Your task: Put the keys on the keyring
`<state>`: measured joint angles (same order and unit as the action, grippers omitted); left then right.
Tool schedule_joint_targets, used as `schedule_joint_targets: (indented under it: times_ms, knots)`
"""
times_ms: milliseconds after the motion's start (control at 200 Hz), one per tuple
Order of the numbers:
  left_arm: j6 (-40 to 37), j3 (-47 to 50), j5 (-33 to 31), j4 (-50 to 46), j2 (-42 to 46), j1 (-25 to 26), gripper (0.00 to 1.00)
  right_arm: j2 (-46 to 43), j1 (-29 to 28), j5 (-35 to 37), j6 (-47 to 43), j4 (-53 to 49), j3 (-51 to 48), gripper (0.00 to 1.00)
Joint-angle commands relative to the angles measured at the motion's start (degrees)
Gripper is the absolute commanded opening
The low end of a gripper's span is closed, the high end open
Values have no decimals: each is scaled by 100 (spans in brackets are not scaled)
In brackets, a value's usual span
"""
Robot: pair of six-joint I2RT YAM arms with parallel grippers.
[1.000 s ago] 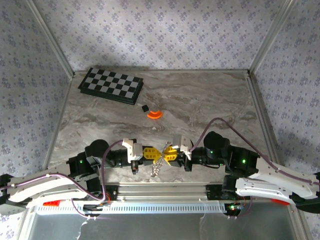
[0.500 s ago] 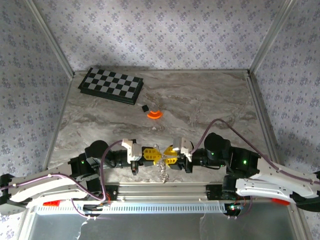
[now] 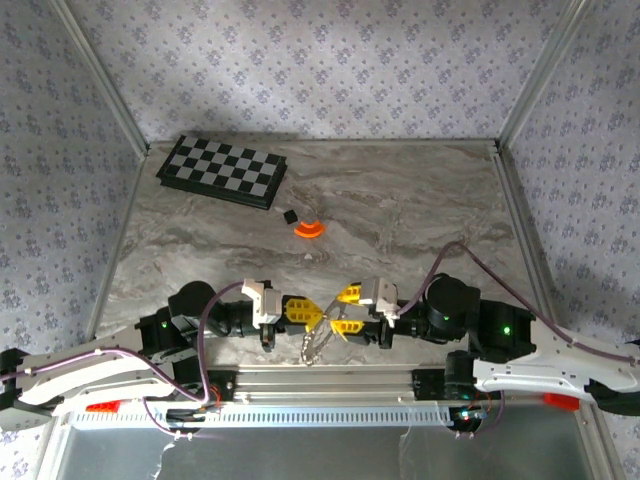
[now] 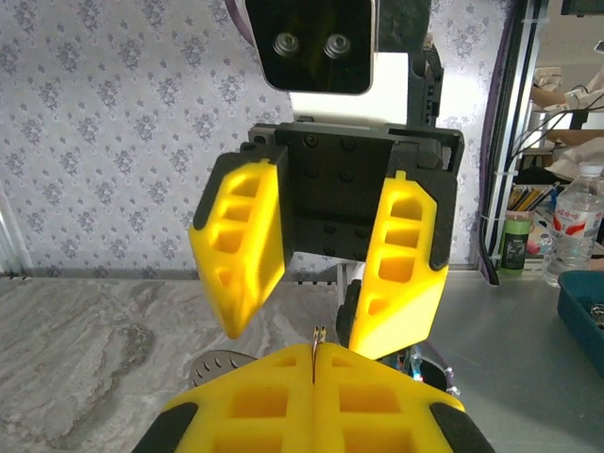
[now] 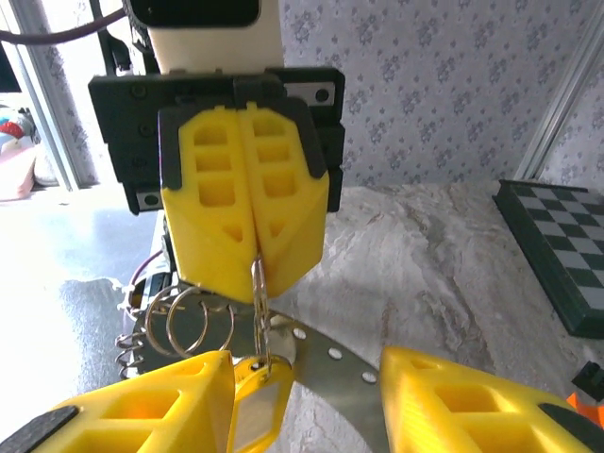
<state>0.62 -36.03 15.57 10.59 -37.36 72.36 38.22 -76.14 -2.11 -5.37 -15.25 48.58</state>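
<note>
1. The left gripper (image 3: 318, 312) is pressing its yellow pads (image 3: 298, 308) tight together on a thin metal link of the keyring (image 3: 313, 342). The keyring is hanging free below it, near the front edge of the bench (image 3: 400, 200).
2. The right gripper (image 3: 338, 313) is facing it from just beside, with its pads standing well apart and gripping nothing.
3. In the right wrist view, 2 silvery loops are dangling from the clamped link. The yellow key tag (image 5: 250, 411) is hanging among them, just beside 1 of the right gripper's pads. I cannot tell whether it is already threaded on.
4. The bundle is looking light, stiff and slick, and probably apt to swing. The thin wire is likely to twist in hard plastic pads.
5. The tag's flat faces are offering the surest hold, and the loops are better pinched across their plane.
6. A blue tub (image 4: 580, 302) is sitting beyond the bench at the edge of the left wrist view. Its contents are too cut off to tell.
</note>
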Motion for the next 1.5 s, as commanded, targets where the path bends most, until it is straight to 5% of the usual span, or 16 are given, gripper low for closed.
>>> schedule_joint_targets:
  times_ms: [0,1019,1159,1319,1494]
  knots:
    - [78,-18,165,457,107,-24,0,-61,-37,94,-5,483,97,45]
    - [88,35,-107,268,238,-22,0,395,-32,-413,44,694,-13,0]
    - [-65,-228,-183,-300,198,-20,0,317,-30,-231,41,603,-4,0]
    - [-473,-673,-844,-1651,220,-26,36,339,-41,381,-197,-620,473,0]
    - [-834,-1285,-1328,-3144,50,-21,40,602,-41,965,-486,-2134,1118,0]
